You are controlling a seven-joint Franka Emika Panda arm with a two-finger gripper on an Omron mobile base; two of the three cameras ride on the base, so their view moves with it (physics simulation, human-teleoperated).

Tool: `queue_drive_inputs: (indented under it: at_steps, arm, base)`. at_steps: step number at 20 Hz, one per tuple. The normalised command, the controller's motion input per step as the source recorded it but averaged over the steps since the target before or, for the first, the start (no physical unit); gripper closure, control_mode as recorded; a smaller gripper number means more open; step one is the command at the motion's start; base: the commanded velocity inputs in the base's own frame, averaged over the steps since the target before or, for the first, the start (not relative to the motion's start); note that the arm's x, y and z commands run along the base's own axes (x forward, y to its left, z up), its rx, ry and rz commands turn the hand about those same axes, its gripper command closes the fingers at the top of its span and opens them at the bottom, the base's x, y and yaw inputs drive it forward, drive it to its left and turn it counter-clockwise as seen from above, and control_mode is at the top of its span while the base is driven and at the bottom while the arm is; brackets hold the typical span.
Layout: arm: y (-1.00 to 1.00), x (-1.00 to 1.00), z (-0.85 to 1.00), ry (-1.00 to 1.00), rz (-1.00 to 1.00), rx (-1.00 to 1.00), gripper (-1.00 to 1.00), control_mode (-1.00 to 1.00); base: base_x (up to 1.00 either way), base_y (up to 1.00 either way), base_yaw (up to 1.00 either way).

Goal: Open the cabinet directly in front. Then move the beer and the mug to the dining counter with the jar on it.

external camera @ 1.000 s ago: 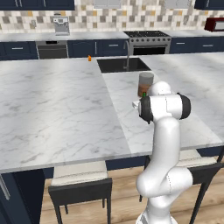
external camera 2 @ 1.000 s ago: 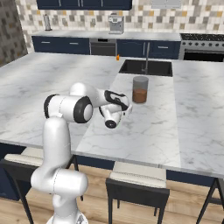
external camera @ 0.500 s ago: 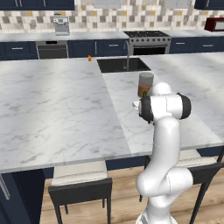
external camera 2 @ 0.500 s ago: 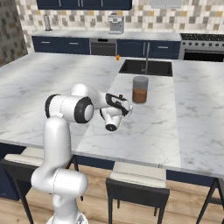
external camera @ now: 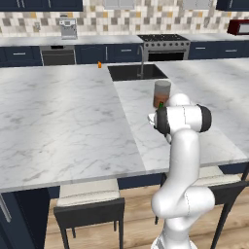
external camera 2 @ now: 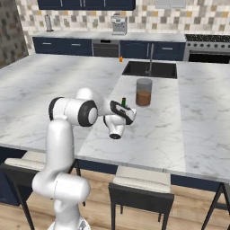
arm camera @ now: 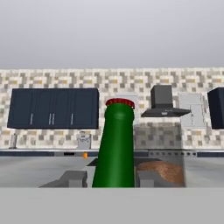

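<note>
My gripper (arm camera: pixel 111 179) is shut on the beer (arm camera: pixel 114 144), a green bottle with a red-rimmed cap that stands upright between the two fingertips. In the right base view the gripper (external camera 2: pixel 122 109) holds the beer (external camera 2: pixel 123 101) just above the dining counter (external camera 2: pixel 54 85), a short way in front of the jar (external camera 2: pixel 143 92). The bottle's tip (external camera: pixel 161 104) peeks past the arm in the left base view, next to the jar (external camera: pixel 162 93). A small orange-topped mug (external camera: pixel 99 64) stands by the counter's far edge. Across the room, the navy upper cabinet (arm camera: pixel 52 109) has its doors flat.
An inset sink (external camera 2: pixel 150 69) with a tap lies behind the jar. A range and hood (arm camera: pixel 162 105) stand on the back wall, with a coffee machine (external camera: pixel 68 29) on the rear worktop. Stools (external camera 2: pixel 141 197) line the island's near side.
The hand has shifted only slightly over the counter, with the beer still held in it. The jar and the mug have not moved.
</note>
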Motion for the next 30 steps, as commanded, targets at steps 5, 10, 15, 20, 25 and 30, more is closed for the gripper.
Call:
queue_drive_inputs:
  at_steps: [5,10,15,20,25,30]
  arm:
    - [0.01,0.0,-0.09,-0.06,0.01,-0.01,1.0,-1.0]
    - [0.03,0.0,-0.03,0.0,0.0,-0.1,1.0,-1.0]
    - [0.07,0.0,-0.04,0.0,0.0,-0.12,1.0,-1.0]
    - [0.0,0.0,0.0,0.0,0.0,0.0,-1.0,-1.0]
    - [0.0,0.0,0.0,0.0,0.0,0.0,-1.0,-1.0]
    - [0.0,-0.01,0.11,0.0,0.0,0.0,-1.0,-1.0]
  base:
    - [0.0,0.0,0.0]
    - [0.0,0.0,0.0]
    - [0.0,0.0,0.0]
    - [0.0,0.0,0.0]
    - [0.0,0.0,0.0]
    - [0.0,0.0,0.0]
